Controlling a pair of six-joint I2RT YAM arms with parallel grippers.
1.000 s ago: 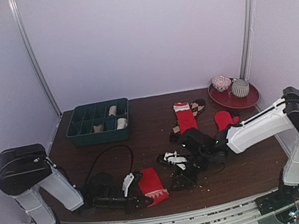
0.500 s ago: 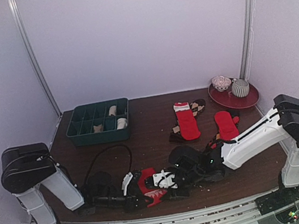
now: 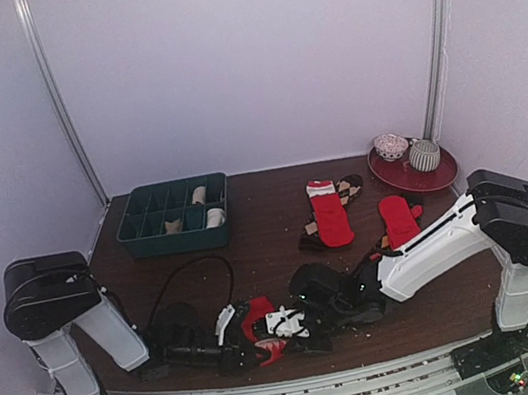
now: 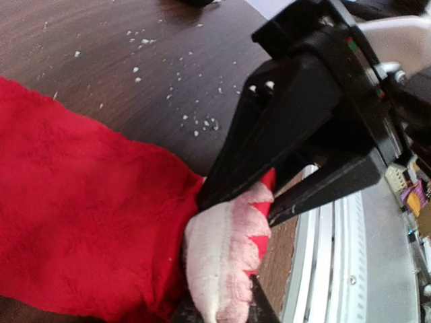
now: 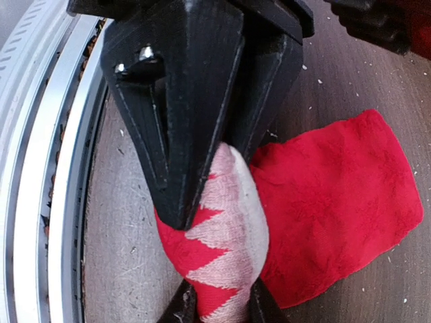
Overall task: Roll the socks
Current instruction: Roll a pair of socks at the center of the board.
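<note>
The left fingers are clamping shut on the cream zigzag cuff of a red sock, and the right fingers are pinching the same cuff, nearly closed. The sock is lying bunched on the dark worktop, near its front edge.

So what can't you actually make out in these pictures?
Top view: the front red sock is largely covered by both arms' jaws, so how far it is rolled is hidden.
Top view: the contents of the green tray are too small to identify.
Top view: the brown patterned sock lies partly under another red sock.
Left wrist view: the bottom edge cuts off the cream cuff.
</note>
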